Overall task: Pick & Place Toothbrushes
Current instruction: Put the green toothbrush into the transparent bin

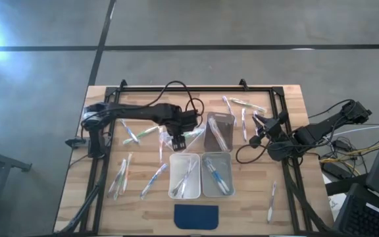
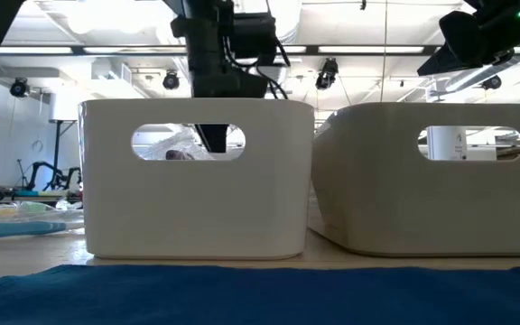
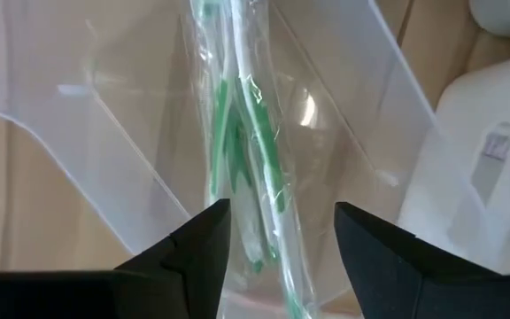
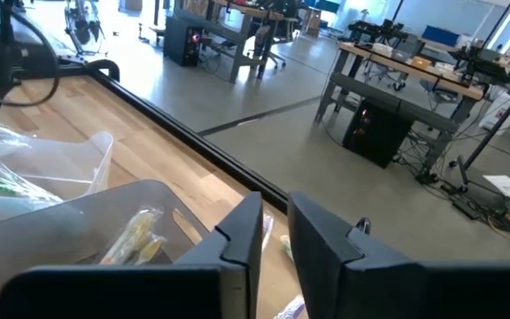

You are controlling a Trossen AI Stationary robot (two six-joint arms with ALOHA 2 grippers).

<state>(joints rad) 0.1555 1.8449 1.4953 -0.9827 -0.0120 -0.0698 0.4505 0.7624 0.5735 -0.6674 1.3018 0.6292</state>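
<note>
Wooden table [image 1: 71,197] on a grey concrete floor, black rail frame around its edge. Landmark: the dark blue pad [image 1: 197,216] at the near edge, mid-table.

Two clear bins sit side by side just behind the pad: left bin [image 1: 183,176] and right bin [image 1: 216,174], each with a few toothbrushes inside. Two more bins behind those: one [image 1: 176,137] under the left arm, one darker-looking [image 1: 219,131] beside it.

Left gripper [image 1: 178,139] hangs over the far left bin, behind the pad; fingers spread apart, nothing pinched. Wrist view shows wrapped green toothbrushes [image 3: 242,151] lying in that bin, right below the gap between the fingers.

Right gripper [image 1: 263,131] is behind and right of the pad, near the loose toothbrushes [image 1: 243,105] at the far edge; fingers drawn close with a slim gap, nothing visible between them.

More loose toothbrushes [image 1: 125,172] scattered left of the pad, one single [image 1: 271,200] to its right
</note>
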